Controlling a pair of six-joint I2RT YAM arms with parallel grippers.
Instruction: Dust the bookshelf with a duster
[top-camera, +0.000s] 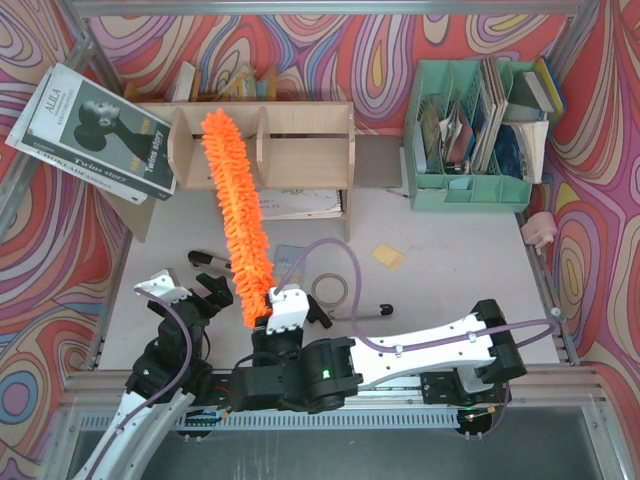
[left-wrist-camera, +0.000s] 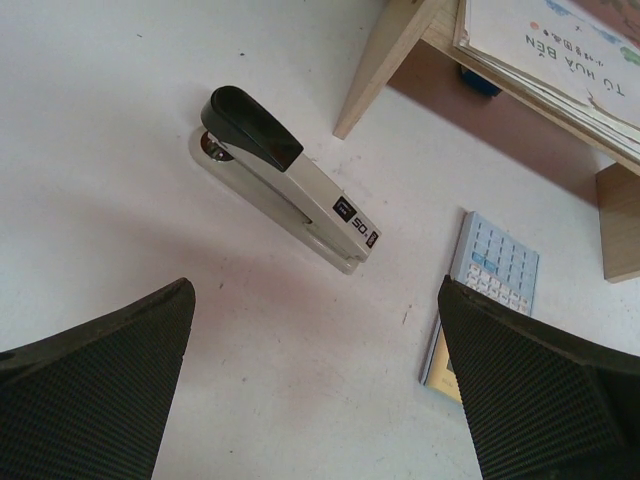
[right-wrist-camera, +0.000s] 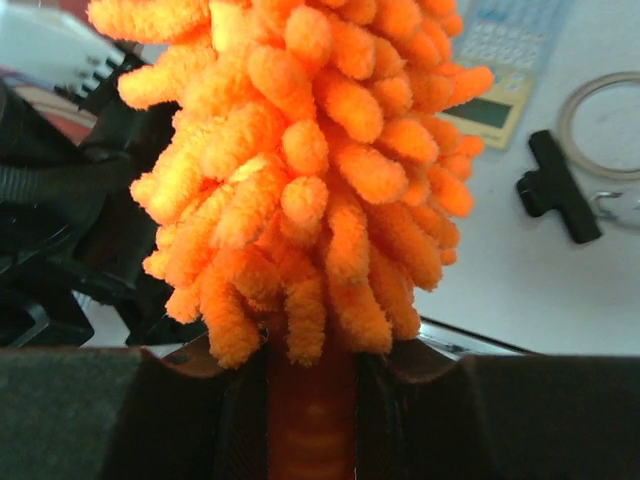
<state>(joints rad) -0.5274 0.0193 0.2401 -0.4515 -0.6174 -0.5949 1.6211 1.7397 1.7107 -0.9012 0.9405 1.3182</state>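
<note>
- The right gripper (right-wrist-camera: 312, 400) is shut tight on the slim orange handle of the duster (right-wrist-camera: 300, 170), one finger on either side, just below the fluffy head
- From above, the duster (top-camera: 235, 215) slants up and away from the right gripper (top-camera: 272, 305), leaning a little left, and its far tip is at the left compartment of the bookshelf (top-camera: 300, 150); whether the fibres touch the wood cannot be told
- The left gripper (left-wrist-camera: 315, 390) stands wide open with nothing between its fingers, low over the white table (left-wrist-camera: 120, 120)
- Just ahead of it lies a grey stapler (left-wrist-camera: 285, 180) with a black top, and to its right a pale blue calculator (left-wrist-camera: 490, 275)
- A plywood leg of the bookshelf (left-wrist-camera: 385, 60) stands beyond the stapler, with flat books (left-wrist-camera: 560, 50) stacked on the shelf
- Near the right gripper lie a ring of tape (right-wrist-camera: 600, 120) and a small black clip (right-wrist-camera: 555, 185)
- A mint-green file organiser (top-camera: 470, 190) stands to the right of the bookshelf, a magazine (top-camera: 95, 130) leans at the bookshelf's left
</note>
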